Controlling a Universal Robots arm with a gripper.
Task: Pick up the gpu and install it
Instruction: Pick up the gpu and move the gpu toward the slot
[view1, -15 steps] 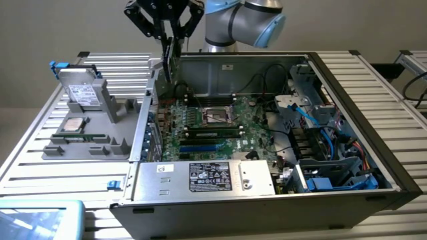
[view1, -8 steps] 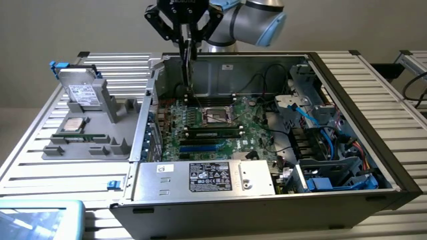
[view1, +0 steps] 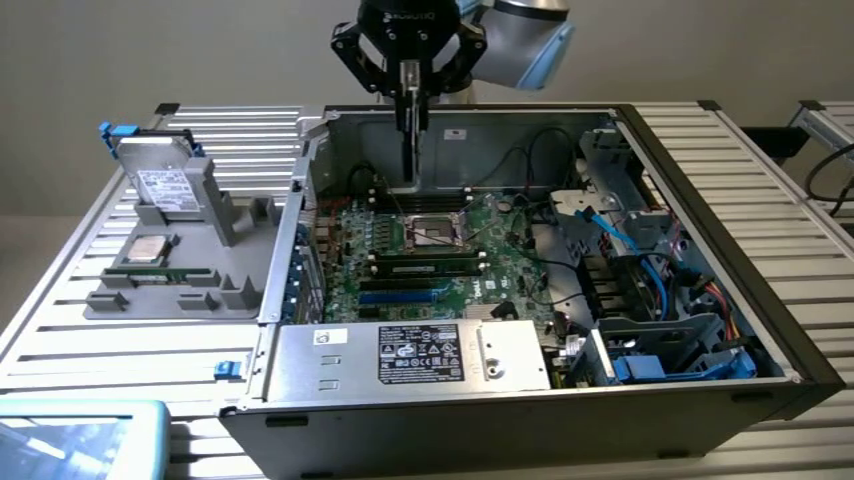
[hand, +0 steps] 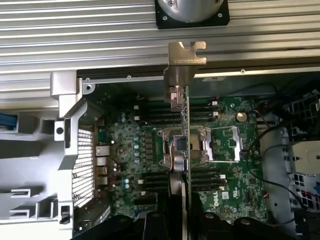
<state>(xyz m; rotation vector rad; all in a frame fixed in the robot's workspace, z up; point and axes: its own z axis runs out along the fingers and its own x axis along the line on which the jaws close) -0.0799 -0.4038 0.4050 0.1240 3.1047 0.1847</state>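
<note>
Currently I have the gripper (view1: 411, 66) poised over the open computer case (view1: 747, 215), which lies on its side in the middle of the slatted bench (view1: 80, 300). The pincer is closed on the gpu (view1: 411, 130). The card hangs edge-on and upright from between the fingers, reaching down into the case near its far wall. From the exterior view I cannot tell for certain whether its lower edge touches anything.

Through the wrist view I look straight down the gpu (hand: 176, 95), which runs as a thin line up from the gripper (hand: 182, 222) to its silver metal bracket (hand: 186, 54) at the far end. Beneath it lies the green motherboard (hand: 230, 150), and the card's edge crosses my sight of the CPU socket (hand: 210, 145).

In the exterior view the motherboard (view1: 447, 250) fills the floor of the case, with the CPU socket (view1: 430, 228) at its centre and a black memory stick (view1: 427, 267) seated in a slot just nearer the bench's front edge. A silver power supply (view1: 414, 355) with a dark label sits along the case's near wall.

Toward the bench's edge at the exterior view's left, a grey fixture tray (view1: 174, 295) stands beside the case, carrying a silver hard drive (view1: 167, 185) on end.
</note>
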